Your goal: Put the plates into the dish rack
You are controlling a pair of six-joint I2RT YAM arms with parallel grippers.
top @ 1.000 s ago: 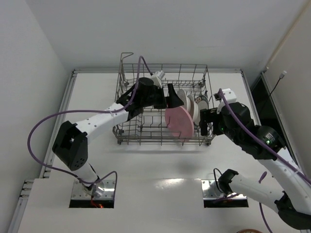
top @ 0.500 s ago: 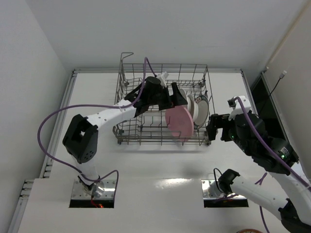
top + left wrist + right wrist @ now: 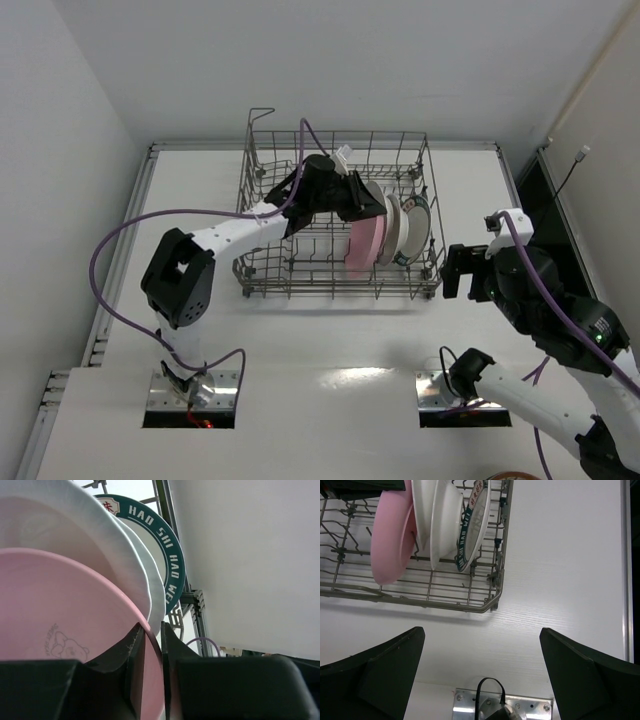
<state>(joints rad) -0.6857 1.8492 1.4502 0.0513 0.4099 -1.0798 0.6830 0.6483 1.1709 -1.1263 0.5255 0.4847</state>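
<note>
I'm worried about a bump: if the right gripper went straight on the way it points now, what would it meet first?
Probably the bare table, just short of the dish rack. The open right gripper has nothing between its fingers. Depth is unclear, so the rack's corner is possible.

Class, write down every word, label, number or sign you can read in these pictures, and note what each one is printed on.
"HAO SHI HAO WE..." – white capitals round the teal-rimmed plate; the last word runs out of sight behind the plate in front.
A red character at the left end of that rim – partly cut off, unreadable.
A faint stamp with a small figure on the pink plate – its lettering is too blurred to read.
Nothing else is legible.
</note>
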